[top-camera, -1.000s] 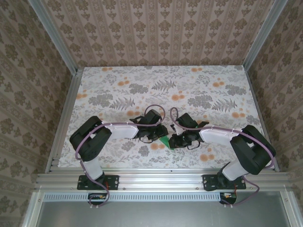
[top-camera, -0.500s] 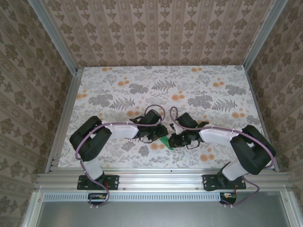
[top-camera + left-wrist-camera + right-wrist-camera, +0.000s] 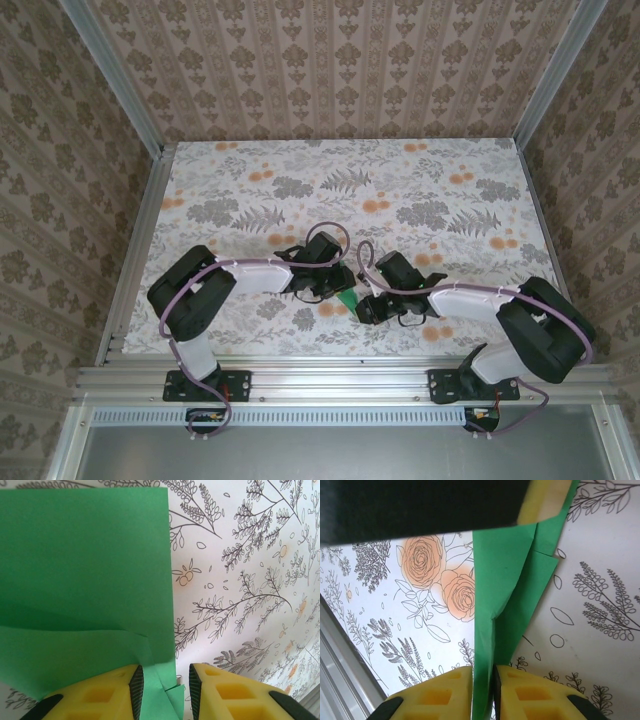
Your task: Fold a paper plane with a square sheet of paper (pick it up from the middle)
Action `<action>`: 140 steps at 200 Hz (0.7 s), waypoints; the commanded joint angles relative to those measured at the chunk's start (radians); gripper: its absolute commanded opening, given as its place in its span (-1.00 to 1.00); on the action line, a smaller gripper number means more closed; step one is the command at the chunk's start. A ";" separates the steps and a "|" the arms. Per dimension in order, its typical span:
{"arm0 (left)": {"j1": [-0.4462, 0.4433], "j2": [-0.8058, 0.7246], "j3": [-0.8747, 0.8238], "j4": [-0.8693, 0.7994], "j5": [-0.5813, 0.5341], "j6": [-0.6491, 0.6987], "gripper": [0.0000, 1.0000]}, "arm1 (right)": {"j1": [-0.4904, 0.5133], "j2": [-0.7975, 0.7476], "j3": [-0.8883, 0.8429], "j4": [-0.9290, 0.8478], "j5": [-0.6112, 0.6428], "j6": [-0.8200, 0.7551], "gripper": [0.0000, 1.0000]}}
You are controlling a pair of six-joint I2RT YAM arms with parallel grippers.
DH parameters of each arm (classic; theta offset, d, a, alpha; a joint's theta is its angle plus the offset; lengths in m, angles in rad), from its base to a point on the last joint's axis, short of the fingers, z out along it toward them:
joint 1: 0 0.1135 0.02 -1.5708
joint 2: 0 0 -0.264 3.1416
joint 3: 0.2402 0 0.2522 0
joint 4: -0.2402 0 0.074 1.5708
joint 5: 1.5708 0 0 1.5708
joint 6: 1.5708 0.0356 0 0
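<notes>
The square sheet of paper [image 3: 347,300] — creased into a narrow green wedge — sits at the near middle of the table [image 3: 400,190], between the two arms. The right end effector [image 3: 482,687] is pinched tight on one tip, and the wedge's long axis runs straight out ahead of it toward the left arm. The left end effector [image 3: 164,680] straddles the opposite edge with its jaws partly apart — not clamping, I judge. Both arms reach the paper, but only the right has a grip on it.
</notes>
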 commanded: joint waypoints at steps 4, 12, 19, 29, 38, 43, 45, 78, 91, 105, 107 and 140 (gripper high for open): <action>0.002 0.028 0.013 -0.063 -0.016 0.020 -0.32 | 0.013 -0.046 -0.024 0.036 0.031 -0.033 -0.72; 0.003 0.028 0.013 -0.064 -0.015 0.021 -0.32 | 0.015 -0.059 -0.030 0.049 0.033 -0.034 -0.83; 0.002 0.029 0.015 -0.063 -0.016 0.021 -0.32 | 0.016 -0.067 -0.038 0.058 0.036 -0.033 -0.84; 0.003 0.030 0.015 -0.063 -0.016 0.021 -0.32 | 0.018 -0.073 -0.040 0.061 0.042 -0.039 -0.89; 0.003 0.029 0.015 -0.063 -0.016 0.020 -0.32 | 0.021 -0.073 -0.042 0.057 0.053 -0.049 -0.90; 0.002 0.028 0.015 -0.063 -0.015 0.021 -0.32 | 0.024 -0.070 -0.042 0.053 0.062 -0.050 -0.90; 0.003 0.028 0.015 -0.063 -0.016 0.021 -0.32 | 0.023 -0.069 -0.041 0.053 0.066 -0.049 -0.89; 0.002 0.026 0.018 -0.068 -0.016 0.025 -0.32 | 0.034 -0.078 -0.036 0.040 0.078 -0.038 -0.31; 0.003 0.027 0.018 -0.069 -0.015 0.028 -0.32 | 0.032 -0.112 -0.032 0.016 0.102 0.007 -0.19; 0.002 0.026 0.017 -0.067 -0.013 0.031 -0.31 | 0.019 -0.171 -0.028 -0.006 0.116 0.071 -0.16; 0.003 0.026 0.018 -0.068 -0.011 0.031 -0.32 | 0.017 -0.175 -0.028 -0.005 0.119 0.088 -0.15; 0.002 0.024 0.020 -0.063 -0.009 0.039 -0.32 | -0.053 -0.199 -0.010 -0.012 0.052 0.318 -0.42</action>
